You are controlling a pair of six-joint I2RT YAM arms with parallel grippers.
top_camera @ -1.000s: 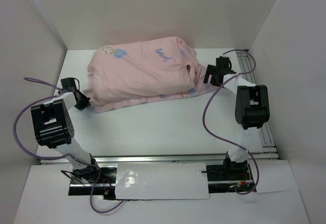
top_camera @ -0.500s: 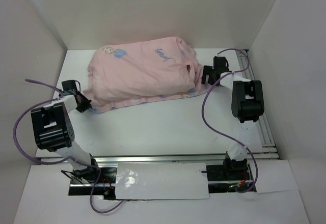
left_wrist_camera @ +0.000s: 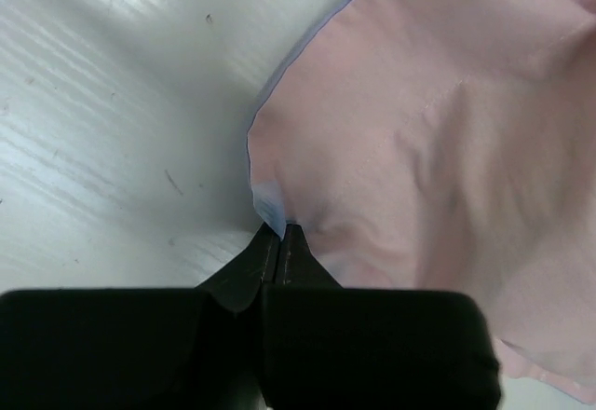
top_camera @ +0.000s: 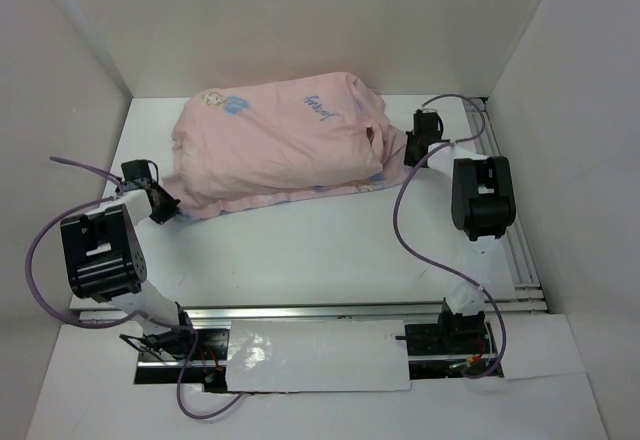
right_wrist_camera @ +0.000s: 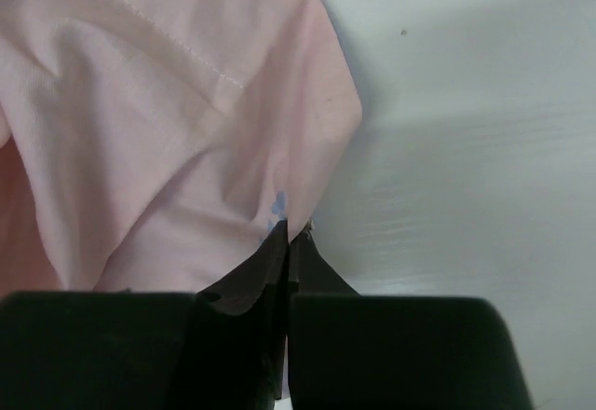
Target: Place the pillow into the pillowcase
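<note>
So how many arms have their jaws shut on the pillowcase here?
2. The left arm pinches the pillowcase at its near-left corner; the right arm pinches its right edge.

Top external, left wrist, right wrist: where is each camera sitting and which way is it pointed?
Top external: above and behind, looking down on the table; the left arm and right arm show, flanking the pillowcase.
Left wrist: on the left arm, looking along the left gripper, shut on a pillowcase corner.
Right wrist: on the right arm, looking along the right gripper, shut on a pillowcase edge.
Shared: all three show the pillowcase and table.
</note>
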